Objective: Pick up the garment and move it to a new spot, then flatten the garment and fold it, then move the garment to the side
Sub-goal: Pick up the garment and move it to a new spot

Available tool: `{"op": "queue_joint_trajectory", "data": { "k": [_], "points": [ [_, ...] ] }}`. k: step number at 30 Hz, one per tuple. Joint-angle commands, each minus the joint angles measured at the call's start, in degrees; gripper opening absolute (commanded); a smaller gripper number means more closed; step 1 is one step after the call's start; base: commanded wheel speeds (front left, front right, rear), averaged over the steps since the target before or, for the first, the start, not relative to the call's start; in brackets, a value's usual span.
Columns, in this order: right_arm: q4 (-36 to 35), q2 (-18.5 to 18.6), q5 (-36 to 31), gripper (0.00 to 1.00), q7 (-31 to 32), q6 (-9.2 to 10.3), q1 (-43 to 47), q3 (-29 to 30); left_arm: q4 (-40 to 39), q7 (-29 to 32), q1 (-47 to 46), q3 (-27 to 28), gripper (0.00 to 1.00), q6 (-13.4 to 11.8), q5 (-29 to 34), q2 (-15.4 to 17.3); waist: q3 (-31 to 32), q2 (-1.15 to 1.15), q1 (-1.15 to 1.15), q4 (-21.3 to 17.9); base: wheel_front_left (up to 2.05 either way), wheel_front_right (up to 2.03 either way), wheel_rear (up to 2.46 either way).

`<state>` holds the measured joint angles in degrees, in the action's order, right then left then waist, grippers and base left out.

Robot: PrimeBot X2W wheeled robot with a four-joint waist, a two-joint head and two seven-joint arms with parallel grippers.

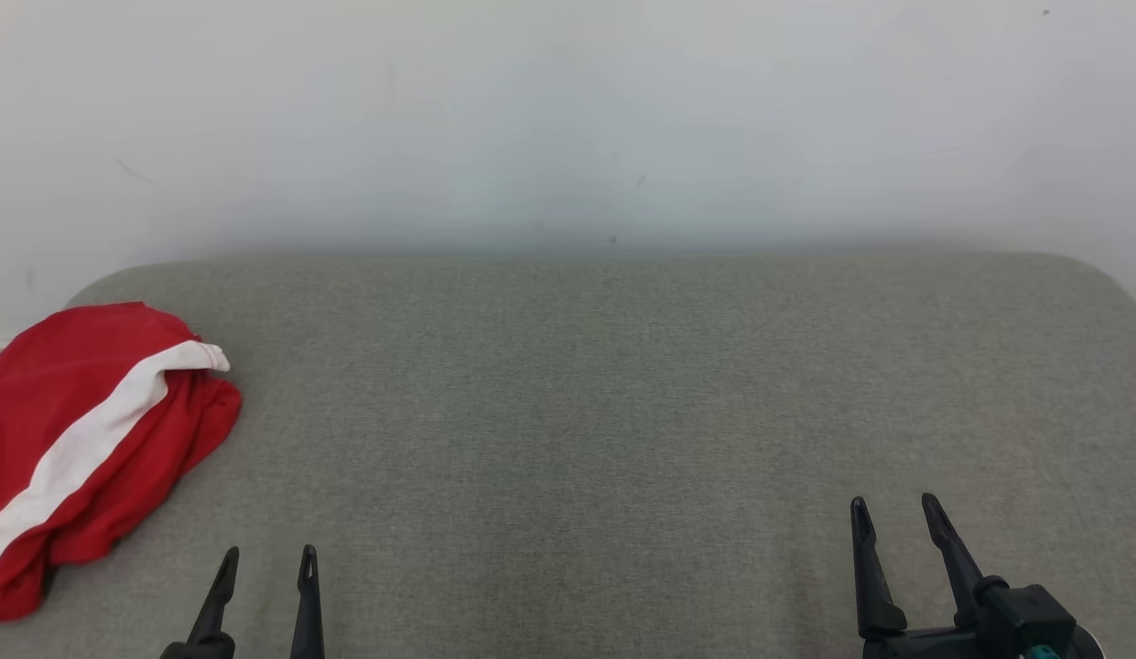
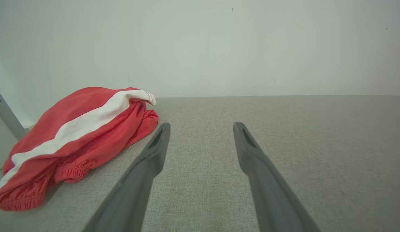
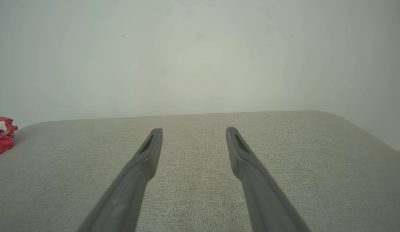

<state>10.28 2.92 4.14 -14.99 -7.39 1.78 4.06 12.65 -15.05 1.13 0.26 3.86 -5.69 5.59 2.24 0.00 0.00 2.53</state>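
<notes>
both jaws gape empty; red garment [image 1: 73, 366] crumpled far left on grey surface [image 1: 568, 412].

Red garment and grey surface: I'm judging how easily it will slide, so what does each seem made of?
Red garment: thin, soft cloth, probably a sports synthetic, matt; it lies in limp folds, with gathered elastic hems. Grey surface: woven fabric covering, matt, fine weave visible; what lies beneath cannot be told.
</notes>
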Motion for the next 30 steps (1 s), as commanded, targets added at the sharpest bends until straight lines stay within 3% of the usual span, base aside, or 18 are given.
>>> {"op": "queue_joint_trajectory", "data": {
  "k": [1,18,30],
  "points": [
    [0.15,-0.06,0.49,1.0,-0.3,-0.19,0.42,-0.03,0.33,-0.2,-0.43,-0.09,1.0,0.03,0.24,0.13,0.2,0.0,0.0,1.61,0.0,0.0,0.0],
    [0.85,-0.07,1.52,1.0,-0.29,-0.19,1.46,0.46,2.12,-0.2,0.15,0.38,1.0,-0.96,0.14,1.37,0.39,0.0,0.0,16.07,0.0,0.0,0.0],
    [1.25,-0.07,1.79,1.0,-0.29,-0.19,1.65,0.08,2.04,-0.1,1.07,0.85,1.0,-2.1,-0.51,1.88,0.38,0.0,0.0,23.22,0.0,0.0,0.0]
  ]
}}
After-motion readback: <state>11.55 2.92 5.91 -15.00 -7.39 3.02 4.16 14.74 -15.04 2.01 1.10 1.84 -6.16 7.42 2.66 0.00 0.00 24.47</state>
